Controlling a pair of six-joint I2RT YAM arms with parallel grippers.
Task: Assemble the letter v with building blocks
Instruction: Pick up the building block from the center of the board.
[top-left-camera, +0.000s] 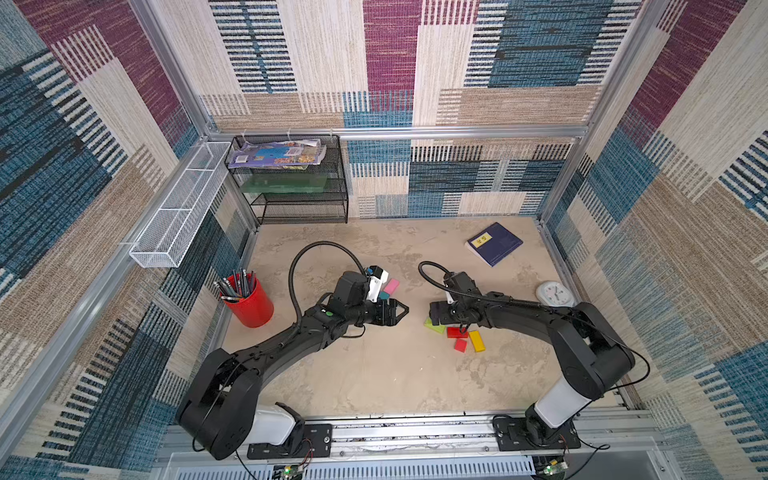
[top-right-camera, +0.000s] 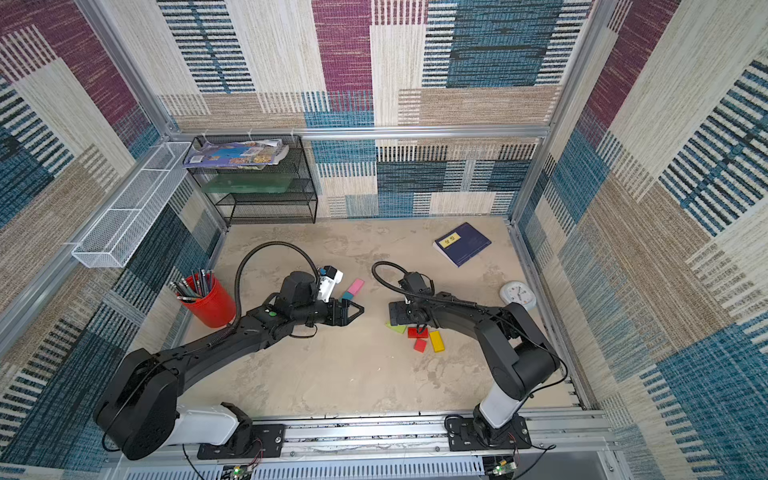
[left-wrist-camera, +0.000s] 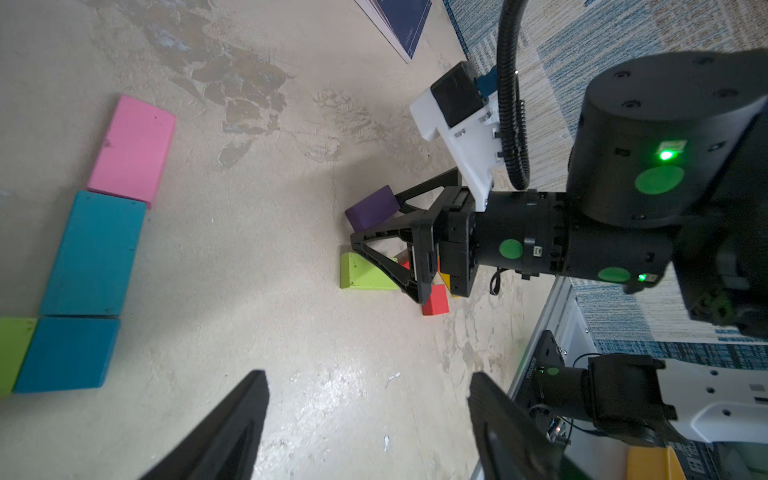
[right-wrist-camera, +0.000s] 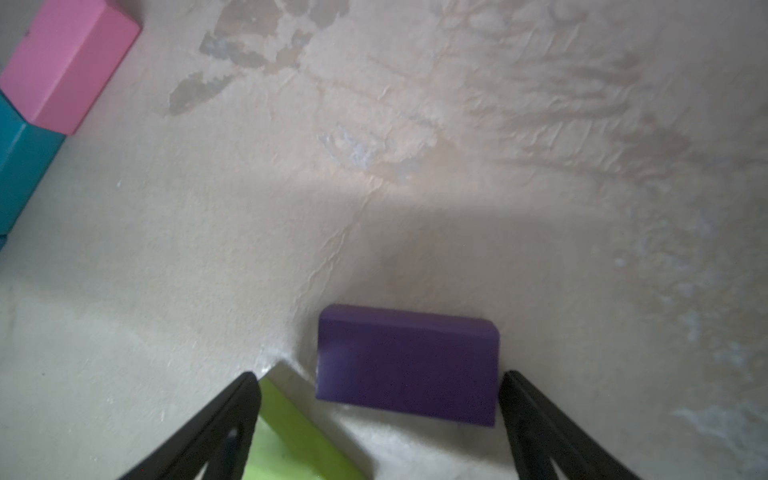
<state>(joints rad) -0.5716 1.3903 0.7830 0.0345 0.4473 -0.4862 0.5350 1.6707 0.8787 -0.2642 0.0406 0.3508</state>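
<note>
In both top views the left end effector (top-left-camera: 404, 309) hangs over the middle of the surface (top-left-camera: 374, 374) with its fingers apart and empty. It is just beside a pink block (top-left-camera: 391, 285) and a teal block (top-left-camera: 383, 296). The right end effector (top-left-camera: 433, 320) sits low over a loose cluster: a lime block (top-left-camera: 434, 326), a red block (top-left-camera: 455, 332), a smaller red block (top-left-camera: 460, 345) and a yellow block (top-left-camera: 477, 341). The left wrist view shows the started letter v (left-wrist-camera: 93, 253): pink, teal and a second teal block (left-wrist-camera: 68, 353) lie end to end, and a lime green piece (left-wrist-camera: 14, 353) touches the last one at the frame edge. Well apart from that row, the right arm's fingers straddle a purple block (left-wrist-camera: 372, 208). In the right wrist view those fingers stand spread on either side of the purple block, which lies flat. Nothing is clamped, and the lime block lies just beside one finger. The step in hand looks like picking the purple block for the second arm of the letter. The next move calls for closing squarely on its short ends without catching the lime neighbour, then carrying it to the lime green piece and setting it down at an angle.
</note>
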